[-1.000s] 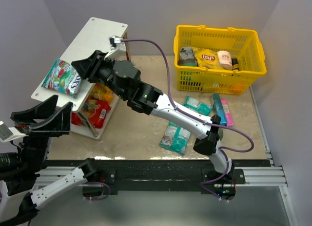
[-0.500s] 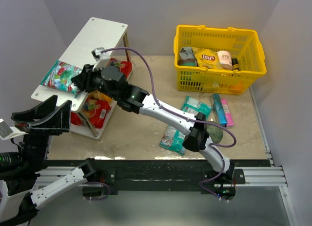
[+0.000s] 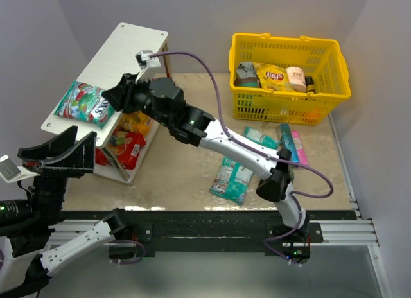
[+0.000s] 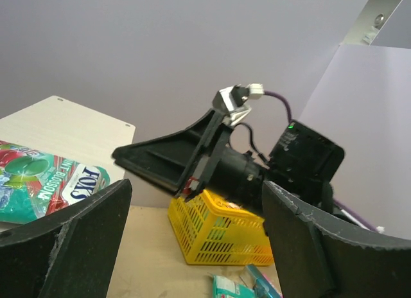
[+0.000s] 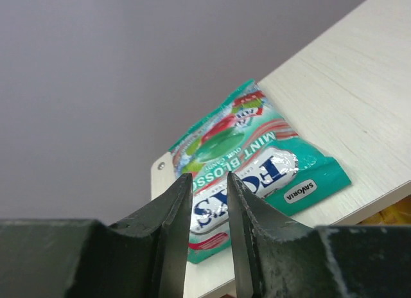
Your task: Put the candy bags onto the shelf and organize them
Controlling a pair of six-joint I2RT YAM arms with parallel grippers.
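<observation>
A green-white Fox's mint candy bag [image 3: 82, 102] lies flat on the near end of the white shelf's top tier [image 3: 122, 51]; it also shows in the right wrist view [image 5: 257, 160] and the left wrist view [image 4: 45, 189]. My right gripper [image 3: 108, 96] hovers just right of it, its jaws [image 5: 209, 179] narrowly apart and empty. Red and yellow candy bags [image 3: 125, 144] sit on the lower tier. Teal candy bags [image 3: 232, 179] [image 3: 260, 139] lie on the table. My left gripper [image 3: 77, 142] is wide open and empty [image 4: 196, 185], raised at the near left.
A yellow basket [image 3: 289, 86] at the back right holds a Lay's chip bag [image 3: 272, 75] and other items. Teal and pink stick packs [image 3: 294, 146] lie in front of it. The right arm stretches diagonally across the table.
The right gripper dipped down to the Fox's bag half a second ago and has since lifted back up and to the right. The bag stays on the top tier. The left arm is still.
</observation>
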